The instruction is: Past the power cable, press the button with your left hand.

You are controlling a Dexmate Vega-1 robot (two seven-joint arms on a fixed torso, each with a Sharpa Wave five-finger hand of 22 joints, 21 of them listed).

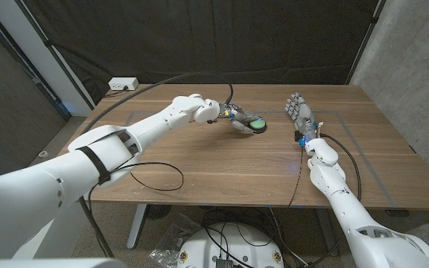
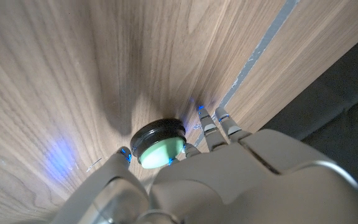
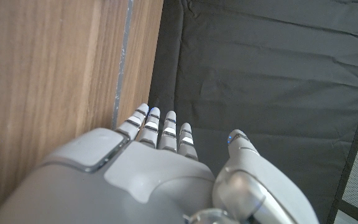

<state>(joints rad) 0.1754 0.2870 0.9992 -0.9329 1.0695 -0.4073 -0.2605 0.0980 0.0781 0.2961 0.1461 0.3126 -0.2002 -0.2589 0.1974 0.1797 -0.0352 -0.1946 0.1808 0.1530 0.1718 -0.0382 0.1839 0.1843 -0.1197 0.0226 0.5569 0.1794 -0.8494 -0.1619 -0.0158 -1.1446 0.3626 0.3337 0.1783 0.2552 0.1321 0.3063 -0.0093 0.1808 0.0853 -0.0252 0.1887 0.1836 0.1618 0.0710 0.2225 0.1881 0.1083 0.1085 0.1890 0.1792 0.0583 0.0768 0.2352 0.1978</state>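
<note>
A round button (image 1: pixel 258 124) with a pale green top and a black base sits mid-table, toward the back. My left hand (image 1: pixel 234 116) has reached across to it and is down at table level at its left edge, fingers bent down. In the left wrist view the button (image 2: pixel 158 151) lies just under the hand (image 2: pixel 241 180), with fingertips (image 2: pixel 219 119) on one side of it and the thumb on the other; I cannot tell if anything touches the top. A black cable (image 1: pixel 157 176) loops on the table near the front left, behind my arm. My right hand (image 1: pixel 300 112) is held level with fingers straight, holding nothing.
A white socket box (image 1: pixel 123 84) sits at the back left corner and a black cable arcs from farther up my left arm toward my left wrist. Grey tape lines (image 1: pixel 369 149) mark the wooden table (image 1: pixel 222 167) on the right. Another thin cable runs beside my right forearm.
</note>
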